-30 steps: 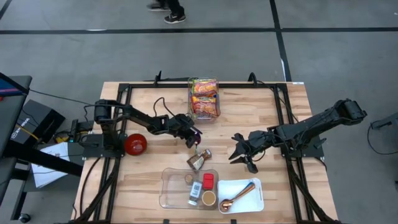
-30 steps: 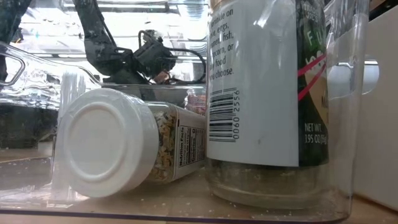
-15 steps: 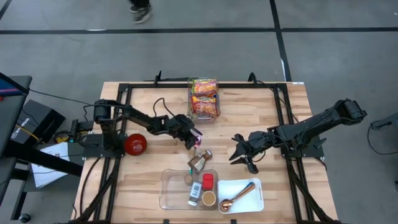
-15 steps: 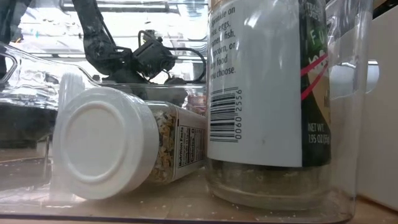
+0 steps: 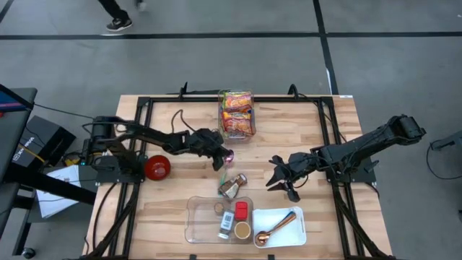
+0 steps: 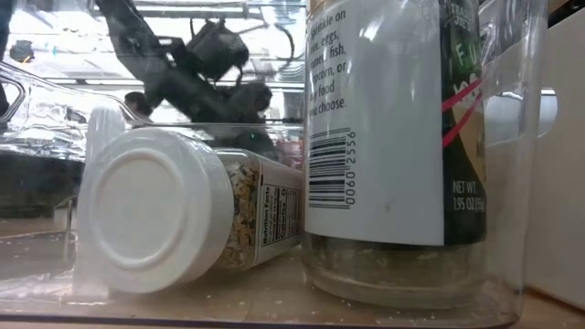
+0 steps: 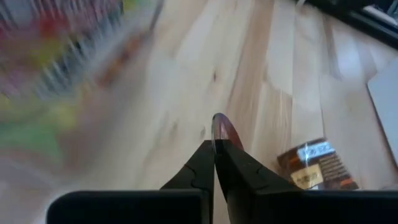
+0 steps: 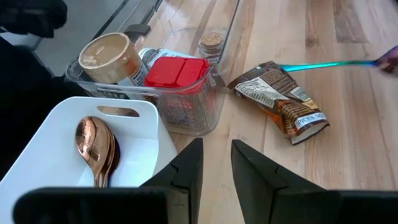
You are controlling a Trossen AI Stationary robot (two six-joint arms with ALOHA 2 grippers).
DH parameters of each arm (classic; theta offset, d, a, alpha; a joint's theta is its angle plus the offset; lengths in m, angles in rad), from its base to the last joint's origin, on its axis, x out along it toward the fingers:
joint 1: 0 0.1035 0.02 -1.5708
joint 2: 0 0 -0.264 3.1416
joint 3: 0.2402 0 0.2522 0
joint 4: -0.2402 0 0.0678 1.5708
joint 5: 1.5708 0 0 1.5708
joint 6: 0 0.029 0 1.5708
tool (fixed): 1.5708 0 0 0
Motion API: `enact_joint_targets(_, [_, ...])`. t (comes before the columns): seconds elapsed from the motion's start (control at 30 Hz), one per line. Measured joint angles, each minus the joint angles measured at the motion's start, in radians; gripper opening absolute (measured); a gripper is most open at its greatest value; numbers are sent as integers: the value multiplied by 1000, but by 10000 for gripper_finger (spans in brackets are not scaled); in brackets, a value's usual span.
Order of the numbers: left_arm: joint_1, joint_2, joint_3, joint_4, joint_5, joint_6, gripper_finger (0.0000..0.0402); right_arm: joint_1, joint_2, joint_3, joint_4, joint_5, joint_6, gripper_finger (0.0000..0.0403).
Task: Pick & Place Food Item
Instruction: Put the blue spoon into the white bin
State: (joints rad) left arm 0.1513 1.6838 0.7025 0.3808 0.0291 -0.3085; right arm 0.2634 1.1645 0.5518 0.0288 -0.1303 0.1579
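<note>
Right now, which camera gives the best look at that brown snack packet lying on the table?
The right wrist view: the brown snack packet lies close and unobstructed beside the clear bin. The high view shows it small; the left wrist view catches only part, blurred; the low view doesn't show it.

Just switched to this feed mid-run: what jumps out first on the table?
The left gripper sits mid-table, shut on a thin utensil, just above a brown snack packet. Behind it stands a clear bin of colourful packets; in front, a clear tray of spice jars beside a white tray holding a copper spoon.
</note>
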Motion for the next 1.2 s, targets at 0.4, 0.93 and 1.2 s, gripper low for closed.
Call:
enact_joint_targets(0.4, [-18, -212, -1, -41, -191, 200, 1, -14, 0, 0, -20, 142, 0, 78])
enact_joint_targets(0.93, [-187, -223, 0, 370, -658, 196, 0, -77, 2, 0, 351, 508, -254, 78])
enact_joint_targets(1.2, [-233, -214, 1, 512, -767, 197, 0, -77, 53, 13, 484, 589, -379, 94])
